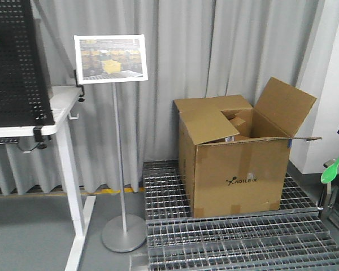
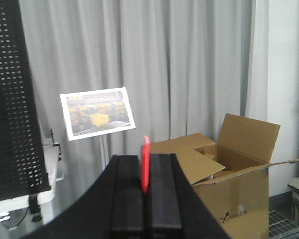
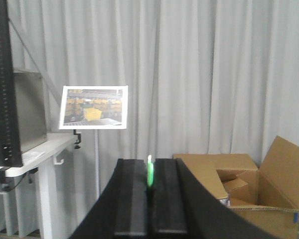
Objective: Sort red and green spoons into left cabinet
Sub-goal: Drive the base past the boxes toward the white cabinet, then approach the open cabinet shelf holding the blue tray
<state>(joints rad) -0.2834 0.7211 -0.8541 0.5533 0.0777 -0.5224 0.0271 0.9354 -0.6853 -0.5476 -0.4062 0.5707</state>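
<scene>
Lettering reading "AGILE·X", with a small logo before it, is showing in black on the front of the box (image 1: 240,169). The left wrist view is catching the same print low on the box, less sharply, and the right wrist view is cutting that part off. The sign (image 1: 111,58) on its stand is carrying a photo of yellow crates (nothing on it is sharp enough to read).

Only the front view is showing most of the grating (image 1: 243,237) that the box is standing on, the sign's round base, and the green spoon (image 1: 334,165) from the side. The spoon is poking in at the right edge, tilted, bowl lowermost, its handle running out of frame. The front and left wrist views are also showing the black pegboard (image 1: 14,62) on the white desk (image 1: 65,113).

The left gripper (image 2: 145,159) is pinching the red spoon (image 2: 146,167) upright between its two black fingers (image 2: 127,189). They are standing almost together, with only the thin spoon between them and its end sticking up past the fingertips. The right gripper (image 3: 149,164) is clamping the green spoon (image 3: 150,174) the same way, a short tip rising above its fingers (image 3: 132,199). Both spoons are being held in the air before the grey curtain (image 1: 181,51).
</scene>
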